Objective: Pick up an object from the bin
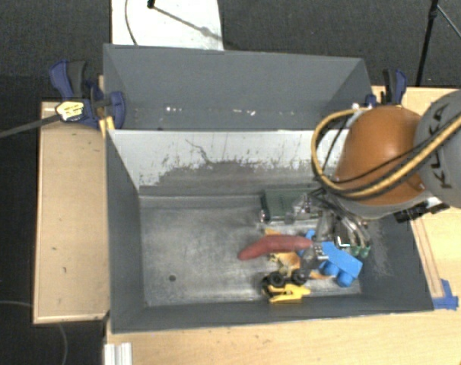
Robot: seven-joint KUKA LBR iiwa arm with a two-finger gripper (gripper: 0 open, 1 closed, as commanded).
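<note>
The loose things lie bunched on the right half of the floor of the grey metal bin point(177, 257), probably because the sloped walls shed them towards the flat bottom. Nearest the front wall lies a small yellow-and-black plastic toy vehicle point(284, 287). Just behind it to the right sits a blue plastic block with square corners point(343, 266). To the left a red elongated rubbery piece point(270, 247) lies flat, with a small orange bit point(288, 259) just beside it. Farther back, near the rear slope, rests a dull green flat piece point(278, 201). The jaws hang low over the spot between the red piece and the blue block, so either is the likely pick. Whether the jaws are released or clenched cannot be told. The arm enters from the right, its orange domed wrist cover point(379, 154) tilted down towards the heap
</note>
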